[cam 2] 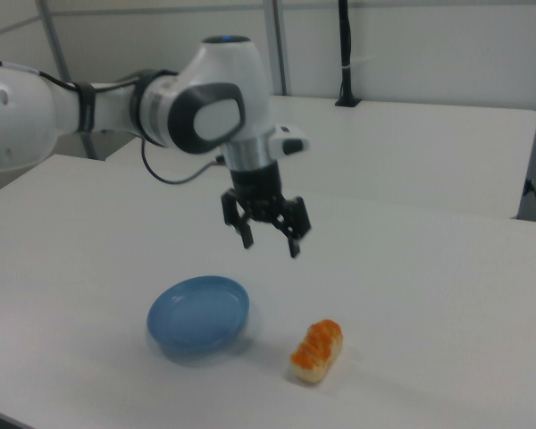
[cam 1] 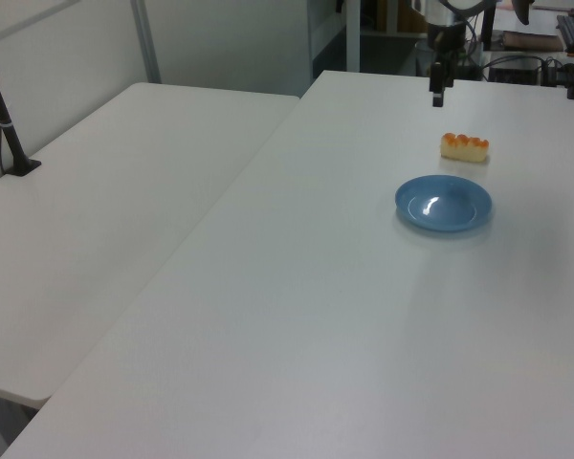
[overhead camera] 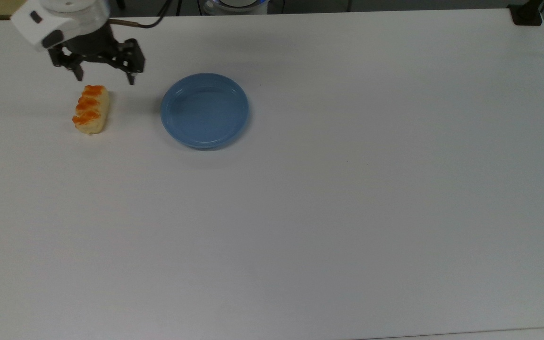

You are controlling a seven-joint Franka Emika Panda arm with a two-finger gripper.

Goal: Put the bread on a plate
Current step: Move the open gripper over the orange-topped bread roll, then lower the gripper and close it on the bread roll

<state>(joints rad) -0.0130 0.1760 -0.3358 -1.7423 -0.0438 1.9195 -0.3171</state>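
The bread (overhead camera: 91,109) lies flat on the white table, a cream loaf with orange bumps, also seen as the bread (cam 1: 465,146) and the bread (cam 2: 317,351). The empty blue plate (overhead camera: 204,110) rests to its right in the top view, and shows as the plate (cam 1: 443,203) and the plate (cam 2: 199,315). My gripper (overhead camera: 106,77) hangs open above the table, just beyond the bread's far end in the top view, holding nothing. In the right view the gripper (cam 2: 270,241) is well above both objects; in the left view the gripper (cam 1: 438,95) sits behind the bread.
A second white table (cam 1: 115,201) adjoins in the left view's left, carrying a black clamp post (cam 1: 8,143). Another black clamp (overhead camera: 527,14) sits at the table's far right corner in the top view. The white arm (cam 2: 89,107) reaches in from the right view's left.
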